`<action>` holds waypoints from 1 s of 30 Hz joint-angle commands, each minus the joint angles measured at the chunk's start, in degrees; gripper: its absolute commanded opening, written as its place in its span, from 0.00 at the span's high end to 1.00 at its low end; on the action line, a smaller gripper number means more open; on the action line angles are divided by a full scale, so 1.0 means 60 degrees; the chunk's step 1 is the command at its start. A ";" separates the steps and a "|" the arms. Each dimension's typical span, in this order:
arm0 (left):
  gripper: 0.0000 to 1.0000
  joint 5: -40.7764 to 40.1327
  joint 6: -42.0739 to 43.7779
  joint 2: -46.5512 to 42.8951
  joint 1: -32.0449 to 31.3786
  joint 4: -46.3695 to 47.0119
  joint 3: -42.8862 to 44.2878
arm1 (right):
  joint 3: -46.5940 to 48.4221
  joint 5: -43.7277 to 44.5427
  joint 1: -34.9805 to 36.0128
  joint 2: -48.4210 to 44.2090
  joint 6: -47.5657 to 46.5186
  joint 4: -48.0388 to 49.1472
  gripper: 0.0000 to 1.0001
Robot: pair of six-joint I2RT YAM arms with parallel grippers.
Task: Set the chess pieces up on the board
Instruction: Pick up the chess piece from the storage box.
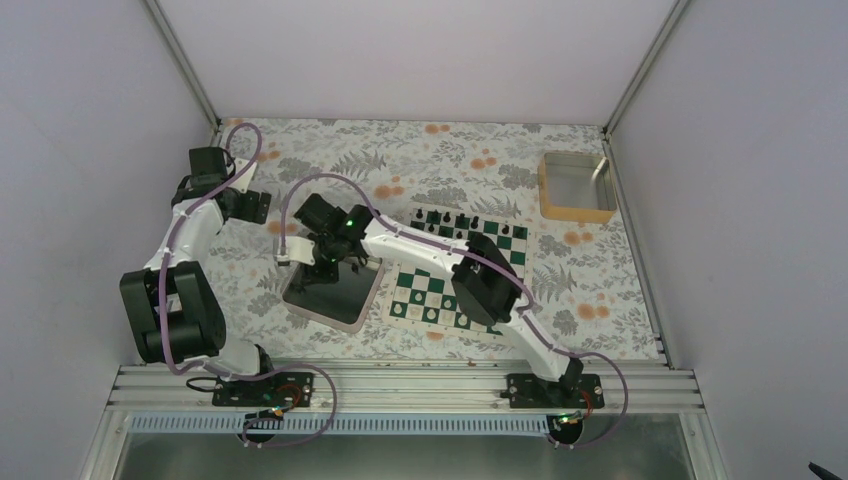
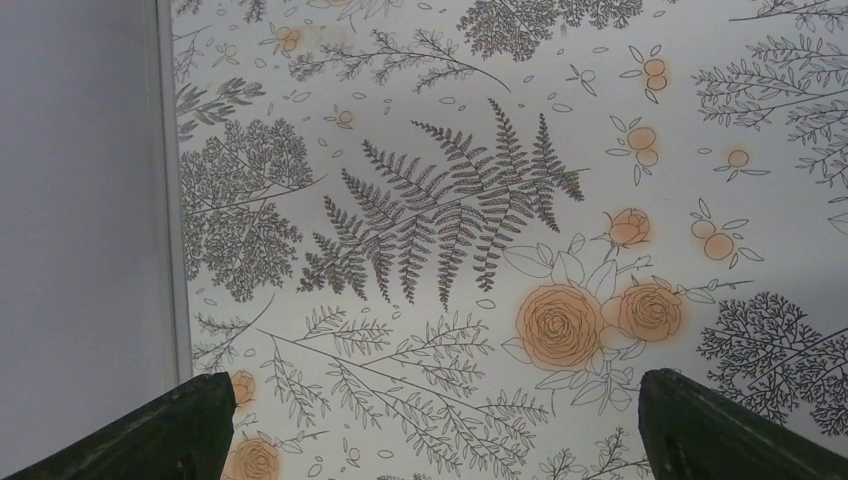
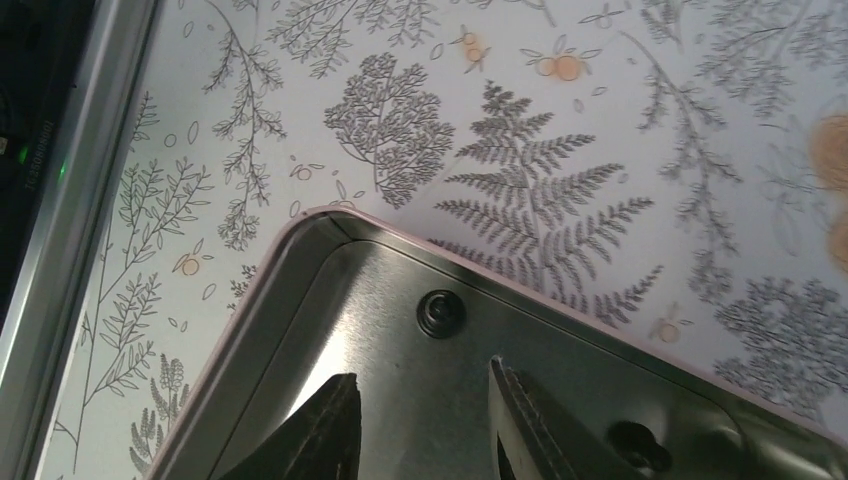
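The green and white board (image 1: 420, 290) lies right of centre, partly under my right arm. Several black chess pieces (image 1: 460, 222) stand along its far edge. My right gripper (image 1: 325, 268) hangs over the shiny metal tray (image 1: 335, 310) left of the board. In the right wrist view the gripper (image 3: 420, 376) is open and empty well above the tray floor. One black piece (image 3: 441, 312) stands ahead of the fingertips, and another (image 3: 640, 446) sits right of the right finger. My left gripper (image 1: 247, 205) is open and empty over the bare cloth (image 2: 435, 385).
A tan open box (image 1: 577, 187) stands at the back right. The tray's raised rim (image 3: 290, 300) curves round the left of my right fingers. A metal frame rail (image 2: 168, 200) runs along the table's left edge near my left gripper. A floral cloth covers the table.
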 commanded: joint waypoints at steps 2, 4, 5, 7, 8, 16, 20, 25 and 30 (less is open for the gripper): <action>0.00 0.0202 -0.0249 -0.0227 0.0072 0.0258 -0.0152 | -0.0001 -0.0185 0.0247 0.0473 0.0141 0.0542 0.66; 0.00 0.0234 -0.0249 -0.0263 0.0079 0.0268 -0.0188 | 0.0127 -0.0141 0.0278 0.0647 0.0137 0.0452 0.68; 0.00 0.0238 -0.0249 -0.0267 0.0077 0.0281 -0.0206 | 0.0136 -0.0138 0.0290 0.0687 0.0166 0.0450 0.68; 0.00 0.0251 -0.0256 -0.0260 0.0071 0.0287 -0.0212 | 0.0086 -0.0079 0.0319 0.0737 0.0185 0.0492 0.68; 0.00 0.0266 -0.0257 -0.0265 0.0071 0.0287 -0.0205 | 0.0042 -0.0009 0.0334 0.0763 0.0205 0.0538 0.68; 0.00 0.0355 -0.0278 -0.0374 0.0107 0.0310 -0.0259 | -0.0039 0.0318 0.0338 0.0854 0.0424 0.0985 0.68; 0.00 0.0425 -0.0251 -0.0405 0.0128 0.0312 -0.0287 | 0.0125 0.0421 0.0338 0.1058 0.0463 0.0969 0.68; 0.00 0.0524 -0.0249 -0.0416 0.0163 0.0305 -0.0302 | 0.0260 0.0469 0.0338 0.1222 0.0463 0.0871 0.68; 0.00 0.0568 -0.0260 -0.0415 0.0181 0.0312 -0.0287 | 0.0119 0.0396 0.0338 0.1204 0.0595 0.1089 0.68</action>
